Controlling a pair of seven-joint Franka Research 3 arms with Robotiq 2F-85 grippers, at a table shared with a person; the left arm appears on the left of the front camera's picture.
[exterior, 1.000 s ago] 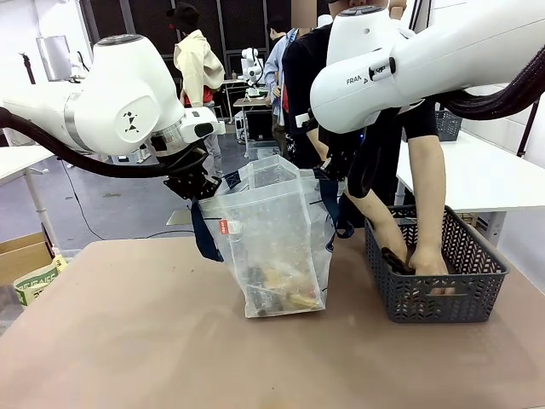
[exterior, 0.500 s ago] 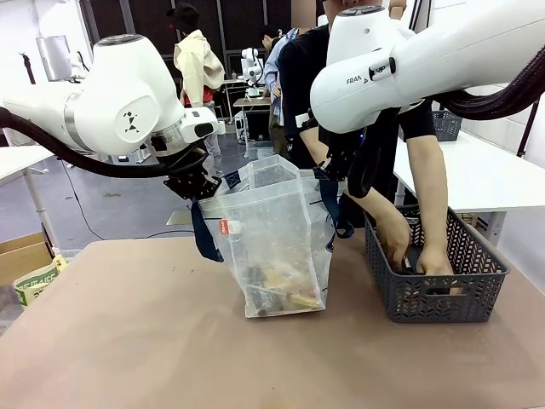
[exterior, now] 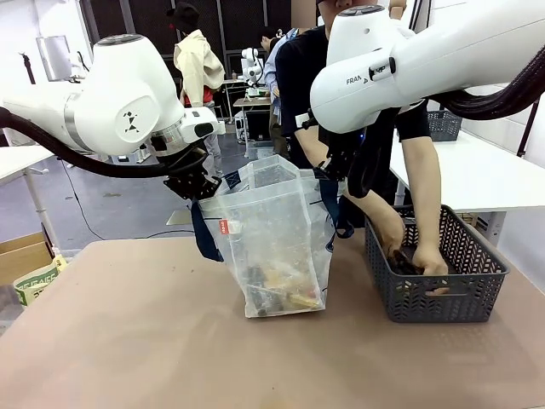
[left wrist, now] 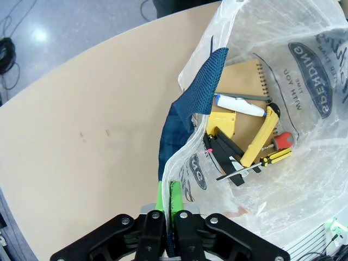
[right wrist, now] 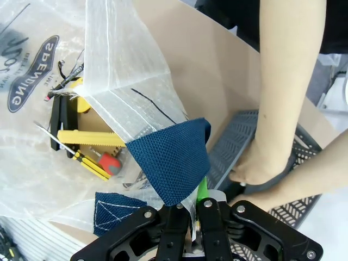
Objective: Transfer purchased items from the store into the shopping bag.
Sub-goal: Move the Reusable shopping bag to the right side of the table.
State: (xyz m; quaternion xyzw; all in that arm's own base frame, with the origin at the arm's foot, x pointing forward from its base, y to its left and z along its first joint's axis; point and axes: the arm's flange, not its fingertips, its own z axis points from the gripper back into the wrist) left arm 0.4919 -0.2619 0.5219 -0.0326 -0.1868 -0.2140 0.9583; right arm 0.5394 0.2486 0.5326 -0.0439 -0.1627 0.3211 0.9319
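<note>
The shopping bag point(exterior: 272, 243) stands open in the middle of the table, translucent white with navy handles. My left gripper point(exterior: 194, 189) is shut on the bag's left rim by its navy handle point(left wrist: 187, 103); the green pads point(left wrist: 175, 196) pinch the plastic. My right gripper point(exterior: 334, 175) is shut on the opposite rim at the other navy handle point(right wrist: 174, 155). Purchased items point(left wrist: 244, 141) lie at the bottom of the bag: a notebook, a marker, yellow-handled tools, a red-and-yellow screwdriver point(right wrist: 100, 162). The person's hands point(exterior: 413, 254) are inside the grey basket point(exterior: 436, 294).
The grey mesh basket stands on the table right of the bag, close to my right arm. A person point(exterior: 358, 102) leans over it from the far side. A cardboard box point(exterior: 25, 260) sits off the left table edge. Another white table point(exterior: 477, 175) is behind right.
The person's hands have shifted within the basket, the near hand moving slightly left. Both arms and the bag have stayed still.
</note>
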